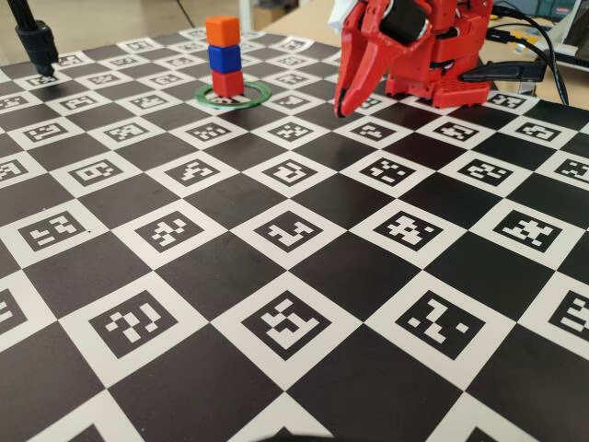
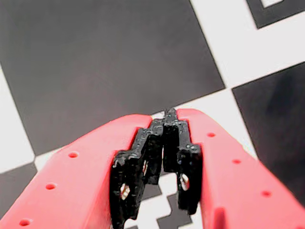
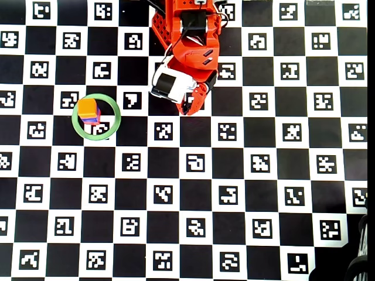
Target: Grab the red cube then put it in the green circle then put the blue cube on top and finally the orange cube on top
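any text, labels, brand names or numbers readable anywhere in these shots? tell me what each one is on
No readable words, brands or numbers in any view.
Board: the white squares carry black block-pattern markers, machine codes rather than letters or digits.
Orange cube, blue cube, red cube, green circle: plain, no print.
Gripper: red shells and black pads, no label visible.
Objects at the fixed view's top right edge: too blurred to tell.
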### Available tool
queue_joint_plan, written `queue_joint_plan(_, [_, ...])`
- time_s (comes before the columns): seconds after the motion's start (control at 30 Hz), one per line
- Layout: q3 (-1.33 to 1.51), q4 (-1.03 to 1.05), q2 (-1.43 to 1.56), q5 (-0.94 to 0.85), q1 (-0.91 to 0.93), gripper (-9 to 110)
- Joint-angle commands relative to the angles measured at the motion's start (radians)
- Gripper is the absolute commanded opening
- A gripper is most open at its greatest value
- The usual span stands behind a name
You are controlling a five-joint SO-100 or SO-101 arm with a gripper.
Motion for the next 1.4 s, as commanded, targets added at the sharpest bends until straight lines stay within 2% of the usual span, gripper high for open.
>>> queue_joint_plan(0.0, [0.034, 0.025, 0.038, -0.043, -0.014, -6])
queue_joint_plan(0.37, [0.066, 0.196, 0.112, -0.337, 0.011, -6])
queue_joint_plan(0.6, [0.066, 0.261, 0.114, -0.42, 0.029, -6])
queue_joint_plan(1.37, [0.066, 0.262, 0.112, -0.425, 0.052, -6])
